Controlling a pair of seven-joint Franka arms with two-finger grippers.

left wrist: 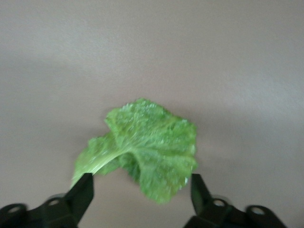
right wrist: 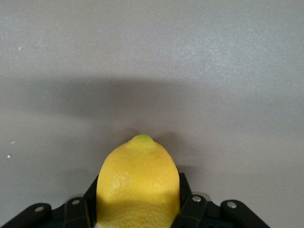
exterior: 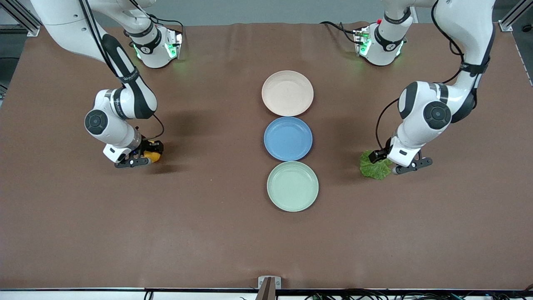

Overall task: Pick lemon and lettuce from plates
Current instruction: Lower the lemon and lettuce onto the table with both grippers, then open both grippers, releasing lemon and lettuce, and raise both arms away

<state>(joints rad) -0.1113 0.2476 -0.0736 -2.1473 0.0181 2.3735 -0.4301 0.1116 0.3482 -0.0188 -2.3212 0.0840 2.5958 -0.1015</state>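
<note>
Three round shallow plates sit in a column at mid tabletop [exterior: 216, 233]: cream-beige plate [exterior: 287, 93] farthest from the front camera, blue plate [exterior: 288, 138] in the middle, pale mint green plate [exterior: 292, 186] nearest. All three are bare.

Right tool [exterior: 143, 159] is low over the tabletop toward the right arm's end, well apart from the plates. Its fingers [right wrist: 192, 209] are clamped on both sides of the small oval yellow lemon [right wrist: 137, 185], which fills the space between them in the right wrist view. Whether the lemon touches the tabletop cannot be told.

Left tool [exterior: 389, 164] is raised well over the tabletop toward the left arm's end, also well apart from the plates. Its fingers [left wrist: 83, 192] are spread wide. The crinkled green lettuce leaf with pale rib [left wrist: 142, 149] lies on the tabletop below them, not pinched; it looks released.

Step judgement: both items are already off the plates and out at the sides. Lettuce looks placed; lemon is at or near set-down.

Next move: right tool needs to spread its fingers to let the lemon go, then lift straight up so the round fruit isn't nudged into rolling. Left tool needs only to continue its retreat up from the leaf.
</note>
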